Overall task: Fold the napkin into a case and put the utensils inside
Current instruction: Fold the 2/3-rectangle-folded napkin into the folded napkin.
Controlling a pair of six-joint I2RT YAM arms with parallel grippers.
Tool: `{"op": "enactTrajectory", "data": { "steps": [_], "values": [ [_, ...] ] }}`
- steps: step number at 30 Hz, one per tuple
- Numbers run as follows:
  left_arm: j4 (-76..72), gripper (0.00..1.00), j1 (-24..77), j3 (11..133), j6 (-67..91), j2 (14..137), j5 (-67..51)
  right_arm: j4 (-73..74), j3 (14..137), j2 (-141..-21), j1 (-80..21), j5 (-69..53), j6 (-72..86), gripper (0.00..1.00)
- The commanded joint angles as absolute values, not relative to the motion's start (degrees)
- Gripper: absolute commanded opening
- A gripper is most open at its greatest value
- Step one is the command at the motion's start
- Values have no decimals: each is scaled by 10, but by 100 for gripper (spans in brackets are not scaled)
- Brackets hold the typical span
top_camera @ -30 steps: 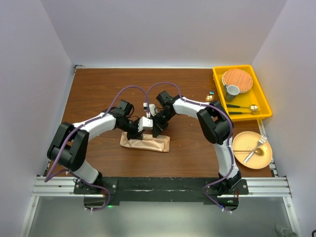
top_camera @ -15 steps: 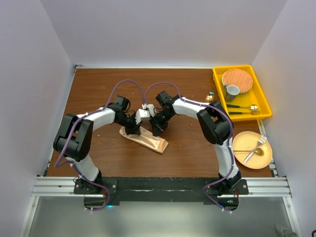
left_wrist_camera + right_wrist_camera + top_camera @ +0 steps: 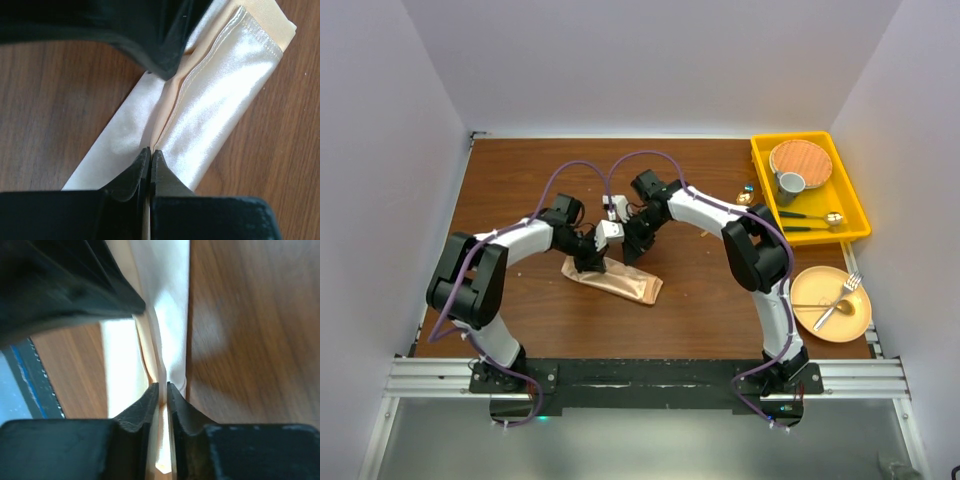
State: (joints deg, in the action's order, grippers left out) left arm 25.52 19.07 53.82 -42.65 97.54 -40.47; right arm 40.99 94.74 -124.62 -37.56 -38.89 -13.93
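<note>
The peach napkin (image 3: 617, 283) lies folded into a narrow strip, the case, slanting across the middle of the table. My left gripper (image 3: 588, 263) sits at its left end, shut on a raised fold of the satin (image 3: 150, 150). Toward the far side my right gripper (image 3: 633, 250) lifts off the strip. Its jaws stand a sliver apart with a pinched ridge of the napkin (image 3: 170, 315) running between them (image 3: 162, 386). The utensils, a fork (image 3: 847, 288) and a spoon (image 3: 825, 316), rest on the round plate (image 3: 856, 325) at the right.
A yellow bin (image 3: 761, 170) at the far right holds a wood-toned plate (image 3: 801, 159), a grey cup (image 3: 790, 184) and a gold spoon (image 3: 832, 217). Small objects (image 3: 747, 196) lie on the table beside the bin. The two wrists are close together over the cloth.
The left gripper moved the strip's left end slightly toward the far side, so the strip now slants. The right gripper shifted slightly toward the far side and its jaws have parted a little.
</note>
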Motion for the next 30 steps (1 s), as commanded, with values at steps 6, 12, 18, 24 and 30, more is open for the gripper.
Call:
{"op": "enactTrajectory", "data": {
  "steps": [6,12,18,24,30],
  "values": [
    [253,0,198,519,-432,945,-415,375,1006,-1254,-377,-413,-81,23],
    [254,0,199,511,-432,939,-416,367,1009,-1289,-376,-396,-80,32],
    [249,0,199,505,-428,940,-414,322,977,-1265,-367,-429,-67,29],
    [243,0,199,504,-423,940,-417,339,979,-1270,-364,-439,-84,32],
    [242,0,199,507,-417,928,-422,342,990,-1299,-365,-444,-83,31]
  ]
}}
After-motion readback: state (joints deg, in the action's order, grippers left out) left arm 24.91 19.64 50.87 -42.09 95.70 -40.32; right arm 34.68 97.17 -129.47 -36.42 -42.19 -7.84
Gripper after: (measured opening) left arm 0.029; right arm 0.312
